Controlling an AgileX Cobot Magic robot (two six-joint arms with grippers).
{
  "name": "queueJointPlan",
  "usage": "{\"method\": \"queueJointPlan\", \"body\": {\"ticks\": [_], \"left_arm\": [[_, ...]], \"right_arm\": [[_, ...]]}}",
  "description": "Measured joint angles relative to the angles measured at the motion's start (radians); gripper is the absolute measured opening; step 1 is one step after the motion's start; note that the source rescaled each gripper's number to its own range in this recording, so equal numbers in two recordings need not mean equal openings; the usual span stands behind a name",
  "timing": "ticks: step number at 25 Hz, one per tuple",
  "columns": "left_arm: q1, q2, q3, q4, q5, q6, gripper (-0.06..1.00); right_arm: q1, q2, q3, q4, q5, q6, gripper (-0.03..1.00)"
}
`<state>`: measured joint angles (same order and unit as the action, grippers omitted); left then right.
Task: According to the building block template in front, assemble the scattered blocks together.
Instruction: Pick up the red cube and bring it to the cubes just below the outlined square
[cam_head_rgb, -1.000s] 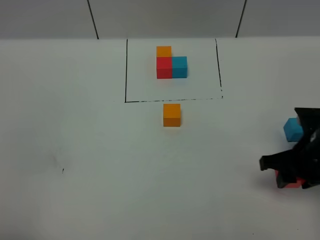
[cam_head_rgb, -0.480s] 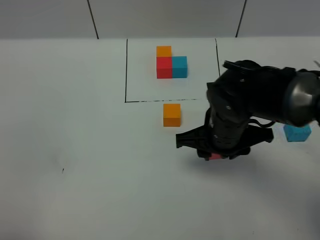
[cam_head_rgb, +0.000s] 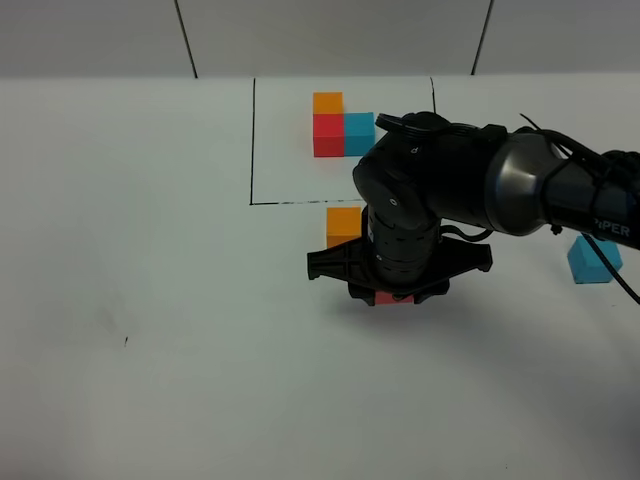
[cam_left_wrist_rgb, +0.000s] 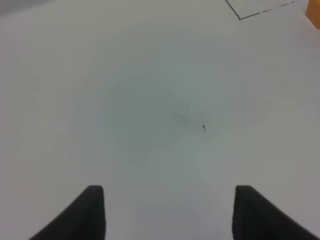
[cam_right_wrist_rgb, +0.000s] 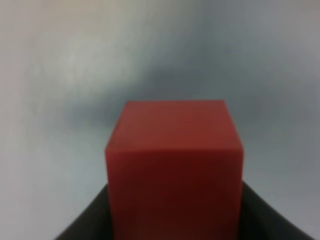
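The building block template, an L of orange, red and teal cubes, sits inside the black drawn frame at the back. My right gripper is shut on the red cube, just in front of and slightly right of the loose orange cube, which the arm partly covers. The loose teal cube lies far right. In the left wrist view my left gripper stands open over bare table with nothing between its fingers; it is out of the exterior view.
The black frame line runs just behind the orange cube; its corner and a sliver of the orange cube show in the left wrist view. The right arm's dark body overhangs the frame's right part.
My right arm has swept left from the table's right edge with the red cube in its grip, ending beside the orange cube. The teal cube stayed put.
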<state>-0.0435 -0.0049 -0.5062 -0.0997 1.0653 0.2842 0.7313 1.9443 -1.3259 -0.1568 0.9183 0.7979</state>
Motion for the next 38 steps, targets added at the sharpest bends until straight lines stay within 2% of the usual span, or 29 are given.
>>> {"method": "queueJointPlan", "body": {"ticks": [13, 29, 38], "left_arm": [[0.000, 0.000, 0.000, 0.000, 0.000, 0.000, 0.26], [0.000, 0.000, 0.000, 0.015, 0.000, 0.000, 0.26], [0.000, 0.000, 0.000, 0.015, 0.000, 0.000, 0.26]], "right_arm": [[0.039, 0.105, -0.124, -0.009, 0.016, 0.014, 0.01], [0.061, 0.153, -0.139, -0.023, -0.007, 0.037, 0.01], [0.061, 0.161, -0.139, -0.032, -0.061, 0.044, 0.01]]}}
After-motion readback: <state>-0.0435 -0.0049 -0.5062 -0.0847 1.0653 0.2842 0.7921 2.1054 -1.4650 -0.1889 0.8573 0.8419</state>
